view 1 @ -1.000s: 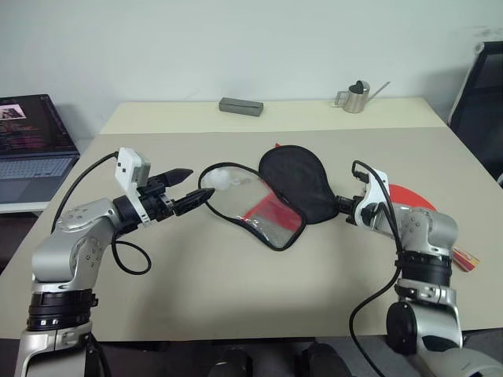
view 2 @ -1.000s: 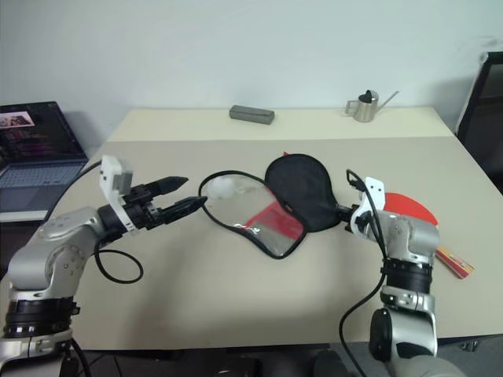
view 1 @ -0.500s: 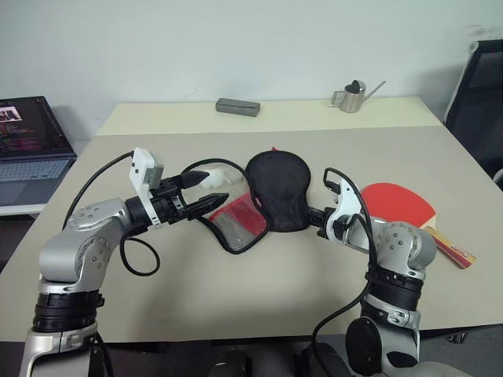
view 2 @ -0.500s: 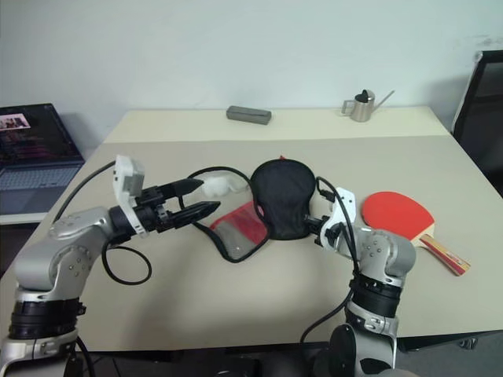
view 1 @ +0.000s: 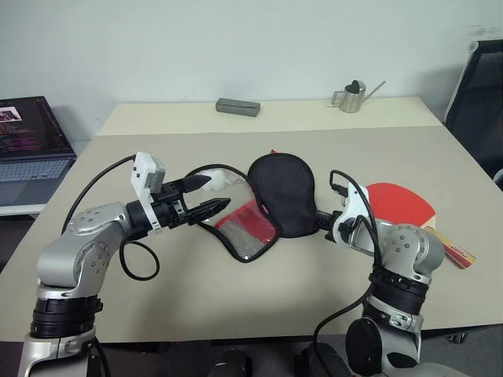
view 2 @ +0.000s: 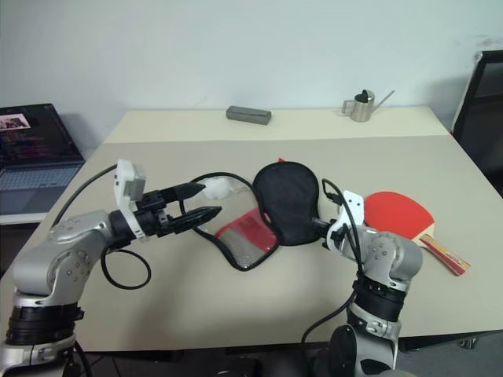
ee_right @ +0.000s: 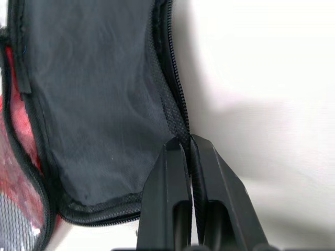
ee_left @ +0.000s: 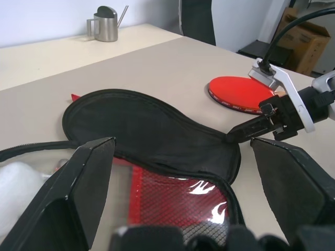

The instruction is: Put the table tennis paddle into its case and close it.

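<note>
Beige table (view 1: 236, 290) set against a pale wall, with a second, lighter table top behind it carrying a small grey box (view 1: 238, 107) and a metal watering can (view 1: 352, 96). An open laptop (view 1: 31, 145) sits off the robot's left side and a black chair (view 1: 478, 86) stands at the far right.

The case (view 1: 279, 192) lies unzipped near the middle of the table. Its black flap is raised and folded over toward the right, exposing the red lining and mesh pocket (view 1: 247, 230) on the half that lies flat. A white pompom (view 1: 216, 181) lies at the case's left end.

The right gripper (view 1: 318, 221) has its fingers pinched tight on the narrow neck edge of the black flap; the right wrist view shows the zip edge clamped between the two black fingers (ee_right: 170, 188).

The left gripper (view 1: 209, 194) is held level above the table with its fingers spread wide, gripping nothing, its tips just beside the pompom and the left rim of the case.

The paddle (view 1: 402, 206) lies red face up on the table to the right of the case, behind the right arm, outside the case, with its striped handle (view 1: 456, 253) pointing toward the right edge.
</note>
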{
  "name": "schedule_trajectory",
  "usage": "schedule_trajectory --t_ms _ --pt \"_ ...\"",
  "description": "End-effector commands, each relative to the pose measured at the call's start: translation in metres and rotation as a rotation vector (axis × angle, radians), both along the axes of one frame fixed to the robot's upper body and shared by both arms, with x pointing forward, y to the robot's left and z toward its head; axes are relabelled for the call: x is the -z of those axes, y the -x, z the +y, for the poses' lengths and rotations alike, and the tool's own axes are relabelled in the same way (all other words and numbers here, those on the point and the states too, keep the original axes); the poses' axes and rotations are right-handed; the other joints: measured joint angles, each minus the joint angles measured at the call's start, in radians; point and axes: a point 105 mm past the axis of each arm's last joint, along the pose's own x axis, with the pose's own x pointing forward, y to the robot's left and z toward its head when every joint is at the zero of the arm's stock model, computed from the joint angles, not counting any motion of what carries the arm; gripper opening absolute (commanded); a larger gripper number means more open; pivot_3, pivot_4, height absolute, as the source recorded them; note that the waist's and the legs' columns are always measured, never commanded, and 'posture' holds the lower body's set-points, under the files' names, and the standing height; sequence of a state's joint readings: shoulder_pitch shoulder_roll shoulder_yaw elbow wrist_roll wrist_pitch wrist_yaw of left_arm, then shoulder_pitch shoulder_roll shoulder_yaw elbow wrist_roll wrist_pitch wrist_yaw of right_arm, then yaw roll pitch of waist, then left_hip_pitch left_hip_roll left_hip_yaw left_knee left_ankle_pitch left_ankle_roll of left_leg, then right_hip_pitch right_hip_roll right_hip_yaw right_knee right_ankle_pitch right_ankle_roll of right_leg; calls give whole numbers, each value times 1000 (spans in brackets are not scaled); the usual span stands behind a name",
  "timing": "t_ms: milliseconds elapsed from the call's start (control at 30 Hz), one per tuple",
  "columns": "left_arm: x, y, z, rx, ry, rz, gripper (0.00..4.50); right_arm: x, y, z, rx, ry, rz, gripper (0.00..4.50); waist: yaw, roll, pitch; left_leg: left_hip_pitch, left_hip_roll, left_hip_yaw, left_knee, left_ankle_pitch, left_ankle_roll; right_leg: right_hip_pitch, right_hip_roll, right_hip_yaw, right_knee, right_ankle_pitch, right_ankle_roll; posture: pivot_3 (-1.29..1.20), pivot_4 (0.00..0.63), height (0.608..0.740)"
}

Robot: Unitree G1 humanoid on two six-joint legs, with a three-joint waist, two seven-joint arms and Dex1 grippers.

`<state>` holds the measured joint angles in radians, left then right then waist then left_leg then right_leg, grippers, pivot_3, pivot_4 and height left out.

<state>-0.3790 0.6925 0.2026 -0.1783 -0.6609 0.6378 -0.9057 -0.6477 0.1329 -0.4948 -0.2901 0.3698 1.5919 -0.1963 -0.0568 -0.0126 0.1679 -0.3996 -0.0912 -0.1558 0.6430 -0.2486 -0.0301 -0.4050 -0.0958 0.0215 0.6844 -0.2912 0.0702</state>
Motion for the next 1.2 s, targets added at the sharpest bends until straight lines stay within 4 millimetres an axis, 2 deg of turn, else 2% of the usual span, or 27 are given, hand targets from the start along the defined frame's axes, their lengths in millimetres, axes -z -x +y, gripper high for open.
schedule_trajectory --t_ms 33,300,433,733,900,1033,1200 --pt "-13 2 0 8 -6 -54 4500 -14 11 67 -105 -204 -8 18 0 0 0 0 0 0 0 0 0 0 0 0 0 0 0 0 150 740" --pt "-13 1 0 6 -9 -59 4500 -22 14 82 -153 -268 -24 18 -1 0 0 0 0 0 0 0 1 0 0 0 0 0 0 0 150 740" --pt "-13 1 1 0 -13 -60 4500 -27 14 86 -166 -299 -39 982 -1 0 0 0 0 0 0 -1 1 0 0 0 0 0 0 0 150 740" --pt "-14 0 3 -6 -16 -65 4500 -41 17 100 -253 -390 -84 4108 -1 0 0 0 0 0 0 -1 1 0 0 0 0 0 0 0 150 740" --pt "-14 -1 3 -10 -12 -69 4500 -59 19 89 -315 -406 -202 4108 -1 0 0 0 0 0 0 -1 1 0 0 0 0 0 0 0 150 740" --pt "-12 -2 4 -14 -8 -67 4500 -67 15 70 -297 -454 -246 4108 0 0 0 0 0 0 0 -1 2 0 0 0 -1 0 0 0 150 740" --pt "-12 -4 3 -11 -4 -67 4500 -67 22 66 -354 -447 -266 4108 -2 0 0 0 1 0 -1 -2 3 0 1 0 -1 0 0 0 150 740"
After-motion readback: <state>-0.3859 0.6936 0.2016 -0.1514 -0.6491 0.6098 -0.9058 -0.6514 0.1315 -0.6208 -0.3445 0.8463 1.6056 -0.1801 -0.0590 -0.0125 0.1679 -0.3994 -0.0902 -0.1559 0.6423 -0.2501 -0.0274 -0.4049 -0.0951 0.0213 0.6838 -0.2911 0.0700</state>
